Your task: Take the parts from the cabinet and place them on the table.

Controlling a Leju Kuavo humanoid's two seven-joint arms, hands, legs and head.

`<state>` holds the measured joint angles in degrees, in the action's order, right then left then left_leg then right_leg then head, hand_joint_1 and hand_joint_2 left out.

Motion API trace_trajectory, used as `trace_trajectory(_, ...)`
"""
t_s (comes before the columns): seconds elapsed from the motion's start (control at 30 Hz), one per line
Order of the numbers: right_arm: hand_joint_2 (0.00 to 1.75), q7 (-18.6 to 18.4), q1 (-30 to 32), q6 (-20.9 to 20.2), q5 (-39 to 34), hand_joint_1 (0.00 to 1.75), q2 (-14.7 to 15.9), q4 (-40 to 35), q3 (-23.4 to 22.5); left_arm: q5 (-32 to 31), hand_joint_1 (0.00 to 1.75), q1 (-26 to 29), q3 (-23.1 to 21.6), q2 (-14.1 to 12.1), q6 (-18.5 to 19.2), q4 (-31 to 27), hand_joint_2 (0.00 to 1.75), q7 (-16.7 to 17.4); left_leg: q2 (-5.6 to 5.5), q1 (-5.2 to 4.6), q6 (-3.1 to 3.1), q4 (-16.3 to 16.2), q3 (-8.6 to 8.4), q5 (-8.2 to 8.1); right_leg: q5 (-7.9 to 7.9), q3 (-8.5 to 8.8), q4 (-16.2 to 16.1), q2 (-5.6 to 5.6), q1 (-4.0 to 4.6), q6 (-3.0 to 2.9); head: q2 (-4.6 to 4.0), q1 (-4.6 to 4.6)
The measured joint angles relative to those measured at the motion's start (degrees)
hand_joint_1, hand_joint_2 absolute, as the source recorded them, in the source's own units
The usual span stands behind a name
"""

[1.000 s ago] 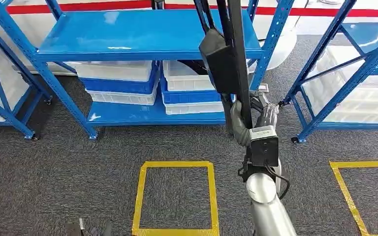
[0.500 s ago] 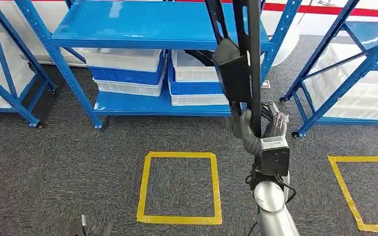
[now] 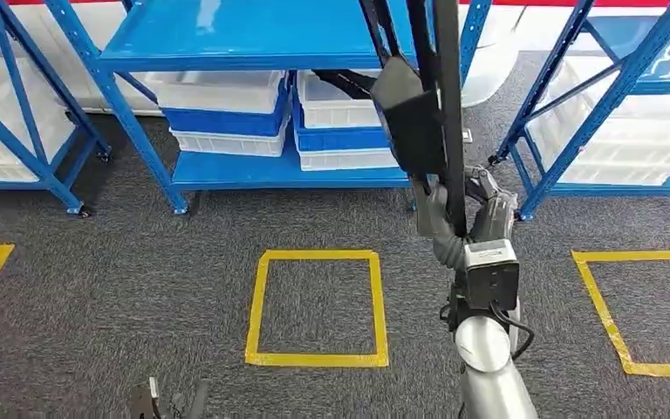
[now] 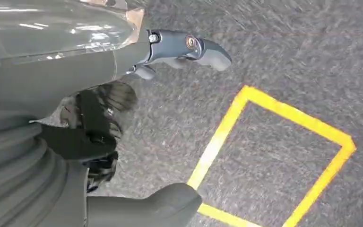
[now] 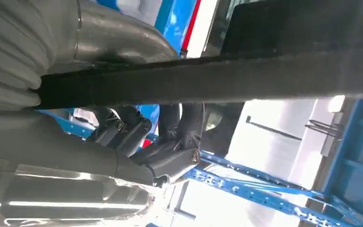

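Observation:
My right hand (image 3: pixel 468 208) grips a long black part (image 3: pixel 412 118), a slim bar with a boxy black block on it. I hold it upright in front of the blue cabinet (image 3: pixel 253 39). In the right wrist view the black bar (image 5: pixel 227 78) crosses the frame, with my dark fingers (image 5: pixel 175 130) curled around it. My left hand (image 3: pixel 171 402) hangs low at the bottom edge of the head view. The left wrist view has that hand (image 4: pixel 99 118) over the carpet, thumb and fingers apart, holding nothing.
White and blue bins (image 3: pixel 227 118) sit on the cabinet's lowest shelf. Another blue rack (image 3: pixel 615 96) with white bins stands to the right, and one more (image 3: pixel 17 105) to the left. Yellow tape squares (image 3: pixel 318 307) mark the grey carpet.
The whole view has shifted: the cabinet and the yellow square now sit higher in the picture, so the camera moved. My right hand still grips the black part upright.

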<state>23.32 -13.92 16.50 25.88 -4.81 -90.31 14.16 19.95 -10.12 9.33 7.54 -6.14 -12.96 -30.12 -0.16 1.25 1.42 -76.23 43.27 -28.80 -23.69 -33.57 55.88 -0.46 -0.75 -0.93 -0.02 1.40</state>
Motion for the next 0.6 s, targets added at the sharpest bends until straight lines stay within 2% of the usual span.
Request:
trace_trajectory(0.03,1.75,0.24,-0.21,0.00,-0.04,1.75,-0.09,0.20,0.09,0.13,0.00,0.00,0.11,-0.06,0.04,0.00,1.75,-0.11,0.02,0.17,0.12,1.98,-2.45,2.21,0.57,-1.29,0.49,-0.01,-0.12,0.27,0.00,-0.02)
trace_trajectory(0.07,1.75,0.40,-0.43,0.02,-0.11,1.75,-0.15,0.37,0.13,0.22,0.00,-0.01,0.18,-0.11,0.04,-0.07,1.75,-0.15,0.02,0.31,0.17,5.55,-5.87,3.23,1.05,-2.41,1.02,0.00,-0.17,0.56,0.00,0.00)
trace_trajectory(0.1,1.75,0.55,-0.74,0.07,-0.11,1.75,-0.20,0.53,0.15,0.29,0.00,-0.07,0.28,-0.13,0.04,-0.18,1.75,-0.24,-0.01,0.46,0.18,10.25,-10.12,2.04,1.45,-3.20,1.73,0.02,-0.14,0.90,0.00,0.05)
trace_trajectory(0.13,1.75,0.68,-1.03,0.22,-0.18,1.75,-0.28,0.57,0.20,0.29,0.00,-0.15,0.37,-0.18,0.02,-0.39,1.75,-0.26,-0.03,0.16,0.01,16.27,-14.30,-1.43,1.76,-3.95,2.36,0.07,0.20,1.35,0.00,0.13)
trace_trajectory(0.17,1.75,1.03,-1.32,0.37,-0.55,1.75,-0.31,0.75,0.22,0.29,0.00,-0.17,0.44,-0.26,-0.07,-0.41,1.75,-0.33,-0.15,-0.06,-0.92,17.01,-14.49,-1.95,2.29,-3.95,2.43,-0.17,0.22,1.80,0.00,-0.28)
trace_trajectory(0.2,1.75,1.29,-1.57,0.52,-0.74,1.75,-0.41,0.83,0.26,0.29,0.00,-0.02,0.52,-0.30,-0.11,-0.39,1.75,-0.41,-0.17,-0.21,-1.22,17.36,-13.80,-1.78,2.72,-3.95,2.31,-0.32,0.17,2.07,0.00,-0.37)
trace_trajectory(0.23,1.75,1.53,-1.80,0.63,-1.12,1.75,-0.57,0.99,0.28,0.26,0.00,0.06,0.72,-0.46,-0.26,-0.39,1.75,-0.63,-0.14,-0.66,-2.00,17.17,-13.41,-1.28,3.49,-3.98,1.97,-0.33,0.14,2.68,0.00,-0.24)
trace_trajectory(0.27,1.75,1.62,-1.79,0.70,-1.33,1.75,-0.57,1.12,0.28,0.20,0.00,0.19,0.79,-0.44,-0.75,-0.39,1.75,-1.14,-0.07,-0.69,-2.62,17.47,-13.05,-0.68,4.02,-4.16,1.58,-0.28,0.32,3.02,0.00,-0.35)
trace_trajectory(0.3,1.75,1.66,-1.84,0.72,-1.53,1.75,-0.55,1.29,0.28,0.00,0.00,0.24,0.83,-0.37,-1.10,-0.35,1.75,-1.51,0.12,-0.30,-3.13,18.13,-12.78,-0.16,3.98,-4.86,1.73,-0.32,0.67,3.20,0.00,-0.35)
trace_trajectory(0.33,1.75,1.77,-1.89,0.74,-1.73,1.75,-0.50,1.49,0.26,-0.06,0.00,0.24,0.87,-0.35,-1.40,-0.35,1.75,-1.88,0.33,-0.39,-3.51,18.18,-12.38,0.60,2.83,-5.16,2.49,-0.17,0.03,2.97,0.00,-0.22)
trace_trajectory(0.37,1.75,1.81,-1.99,0.72,-1.97,1.75,-0.52,1.68,0.26,-0.02,0.00,0.28,1.09,-0.44,-1.48,-0.35,1.75,-2.14,0.21,-0.34,-4.17,18.45,-11.40,1.39,-0.18,-6.48,4.39,0.00,0.14,2.43,0.00,-0.52)
trace_trajectory(0.43,1.75,1.84,-2.33,0.72,-2.10,1.75,-0.50,2.14,0.26,0.48,0.00,0.30,1.59,-0.46,-1.51,-0.35,1.75,-2.47,0.31,-0.33,-4.24,18.47,-9.74,2.87,-5.73,-8.00,10.46,0.05,0.00,1.94,0.00,-0.83)
trace_trajectory(0.47,1.75,1.86,-2.46,0.72,-2.12,1.75,-0.52,2.36,0.26,0.63,0.00,0.39,1.77,-0.46,-1.53,-0.35,1.75,-2.56,0.33,-0.33,-4.21,18.44,-8.99,3.51,-7.42,-8.67,13.81,0.06,-0.09,2.06,0.00,-0.87)
trace_trajectory(0.5,1.75,1.95,-2.59,0.72,-2.14,1.75,-0.57,2.60,0.26,0.94,0.00,0.49,1.92,-0.46,-1.49,-0.35,1.75,-2.69,0.40,-0.33,-4.13,18.40,-8.46,4.24,-8.07,-9.25,17.53,0.12,-0.09,2.61,0.00,-0.89)
trace_trajectory(0.53,1.75,1.99,-2.68,0.66,-2.14,1.75,-0.57,2.84,0.26,1.05,0.00,0.56,2.25,-0.46,-1.42,-0.35,1.75,-2.78,0.43,-0.34,-4.03,18.32,-7.62,4.92,-7.51,-9.33,19.86,0.15,-0.16,3.21,0.00,-0.92)
trace_trajectory(0.57,1.75,2.01,-2.71,0.63,-2.14,1.75,-0.57,3.08,0.28,1.09,0.00,0.72,2.47,-0.46,-1.40,-0.35,1.75,-2.82,0.46,-0.32,-3.89,18.31,-6.71,5.56,-5.72,-8.73,20.77,0.15,-0.27,4.03,0.00,-0.87)
trace_trajectory(0.6,1.75,2.03,-2.73,0.57,-2.14,1.75,-0.59,3.33,0.29,1.16,0.00,0.89,2.69,-0.46,-1.38,-0.35,1.75,-2.84,0.48,-0.25,-3.69,18.26,-5.87,6.24,-3.99,-6.95,19.39,0.15,-0.43,4.73,0.00,-0.92)
